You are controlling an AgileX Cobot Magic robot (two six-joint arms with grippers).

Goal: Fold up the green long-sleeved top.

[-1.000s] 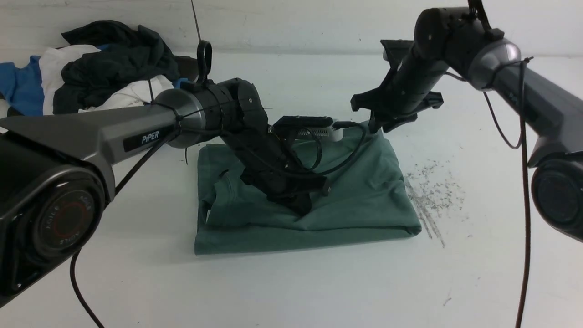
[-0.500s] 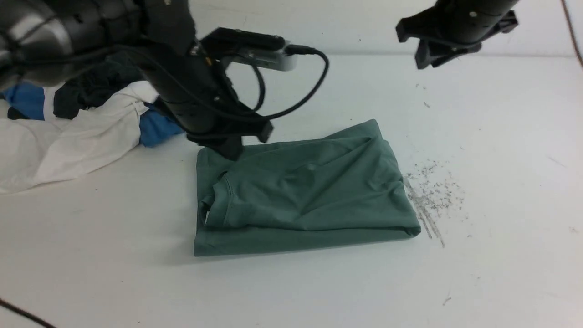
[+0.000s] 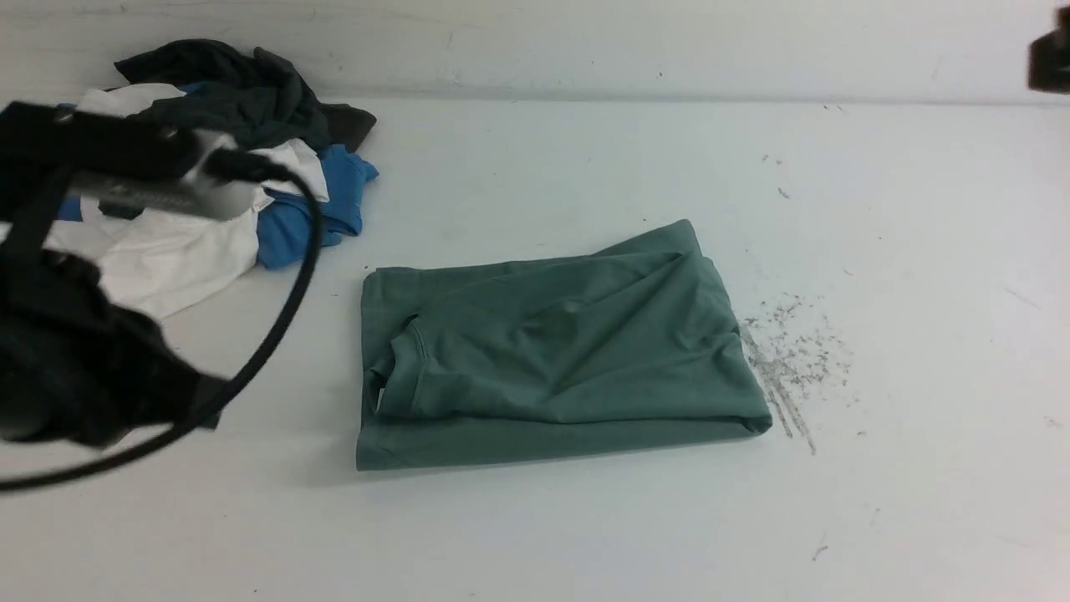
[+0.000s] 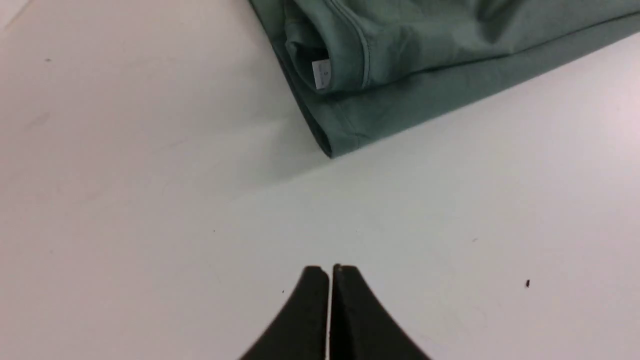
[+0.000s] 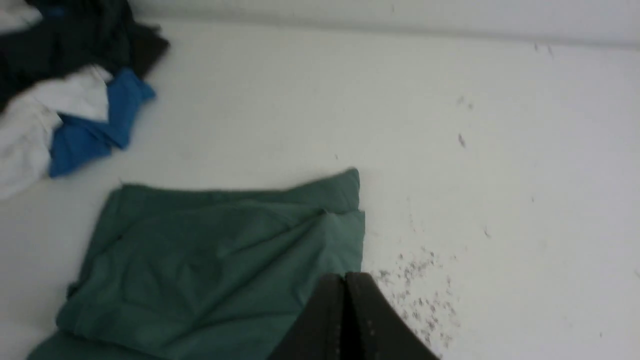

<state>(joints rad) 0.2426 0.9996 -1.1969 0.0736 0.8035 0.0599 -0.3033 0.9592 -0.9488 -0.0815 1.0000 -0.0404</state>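
The green long-sleeved top lies folded into a thick rectangle in the middle of the white table, its collar at the left end. The left wrist view shows that collar with its white neck tag. My left gripper is shut and empty over bare table, a little off the top's near left corner. In the front view the left arm is a dark blur at the left edge. My right gripper is shut with nothing in it, high up, well off to the right of the top. Only a dark sliver of the right arm shows at the far right.
A pile of dark grey, white and blue clothes lies at the back left. Grey scuff marks speckle the table just right of the top. A wall closes off the back. The left arm's cable hangs over the table.
Both arms have drawn away from the top. The left arm swung left and back toward me. The right arm rose and went off to the right, and its jaws closed.
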